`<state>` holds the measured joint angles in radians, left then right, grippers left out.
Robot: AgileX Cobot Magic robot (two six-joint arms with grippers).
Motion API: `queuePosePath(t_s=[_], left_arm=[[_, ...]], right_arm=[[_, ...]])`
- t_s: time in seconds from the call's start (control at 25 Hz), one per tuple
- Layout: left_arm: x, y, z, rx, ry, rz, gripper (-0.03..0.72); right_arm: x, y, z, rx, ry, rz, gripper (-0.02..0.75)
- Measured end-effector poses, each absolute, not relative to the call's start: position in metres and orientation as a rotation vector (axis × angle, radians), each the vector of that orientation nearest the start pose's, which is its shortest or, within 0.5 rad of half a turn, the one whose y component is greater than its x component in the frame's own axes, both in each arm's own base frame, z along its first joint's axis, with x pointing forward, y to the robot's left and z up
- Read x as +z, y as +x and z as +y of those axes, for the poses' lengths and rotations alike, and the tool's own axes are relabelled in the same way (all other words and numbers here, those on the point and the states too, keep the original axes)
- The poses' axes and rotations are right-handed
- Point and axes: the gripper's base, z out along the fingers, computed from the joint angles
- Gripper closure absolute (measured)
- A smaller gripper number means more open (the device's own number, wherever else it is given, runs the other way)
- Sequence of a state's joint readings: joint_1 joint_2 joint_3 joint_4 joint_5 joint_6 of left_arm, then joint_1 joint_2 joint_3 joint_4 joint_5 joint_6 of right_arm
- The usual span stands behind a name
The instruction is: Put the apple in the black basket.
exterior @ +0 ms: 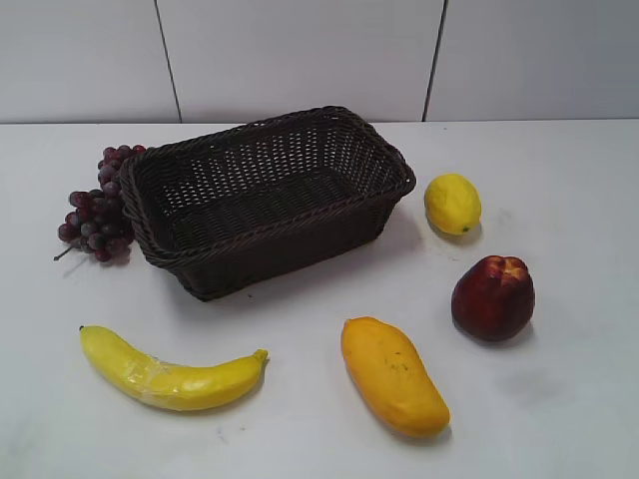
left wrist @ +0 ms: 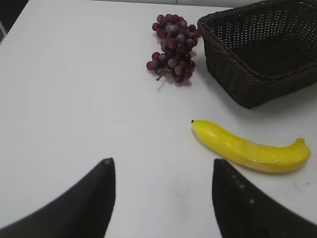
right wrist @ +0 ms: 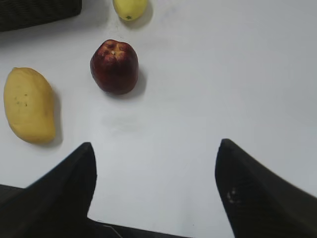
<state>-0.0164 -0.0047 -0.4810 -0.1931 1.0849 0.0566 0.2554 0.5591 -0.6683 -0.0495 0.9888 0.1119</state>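
One apple (right wrist: 114,67) sits upright on the white surface (right wrist: 208,89) ahead of the right hand (right wrist: 154,171) and a little to its left, dimpled top up and roundish, so no long axis shows, with the mango (right wrist: 28,105) further left and the lemon (right wrist: 130,8) beyond. Both hands hover with fingers spread apart and nothing between them, the left hand (left wrist: 163,186) on the near side of the banana (left wrist: 250,147) and grapes (left wrist: 173,47). Nothing lies in the black basket (exterior: 384,165), which rests well left of the apple.

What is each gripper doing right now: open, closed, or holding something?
Left gripper: open, holding nothing.
Right gripper: open, holding nothing; apple lies untouched on the table.
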Motion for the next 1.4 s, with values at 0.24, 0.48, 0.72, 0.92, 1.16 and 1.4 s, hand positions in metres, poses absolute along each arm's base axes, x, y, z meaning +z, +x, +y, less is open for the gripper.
queuePosePath(t_s=[0.24, 0.48, 0.72, 0.92, 1.16, 1.4], left_arm=[[0.271, -0.006, -0.015, -0.208, 0.086, 2.072, 0.226], [0.271, -0.006, -0.015, -0.208, 0.086, 2.072, 0.226], [0.271, -0.006, -0.015, -0.208, 0.086, 2.072, 0.226], [0.271, -0.006, -0.015, -0.208, 0.086, 2.072, 0.226], [0.271, -0.006, -0.015, -0.208, 0.086, 2.072, 0.226], [0.271, -0.006, -0.015, -0.208, 0.086, 2.072, 0.226]], right_arm=[[0.320, 0.124, 0.032, 0.166, -0.143, 2.496, 0.173], [0.308, 0.159, 0.046, 0.198, -0.129, 2.657, 0.131], [0.294, 0.186, 0.053, 0.180, -0.126, 2.758, 0.133], [0.284, 0.203, 0.058, 0.173, -0.148, 2.782, 0.135], [0.266, 0.222, 0.063, 0.165, -0.170, 2.819, 0.113], [0.244, 0.247, 0.071, 0.183, -0.149, 2.862, 0.112]])
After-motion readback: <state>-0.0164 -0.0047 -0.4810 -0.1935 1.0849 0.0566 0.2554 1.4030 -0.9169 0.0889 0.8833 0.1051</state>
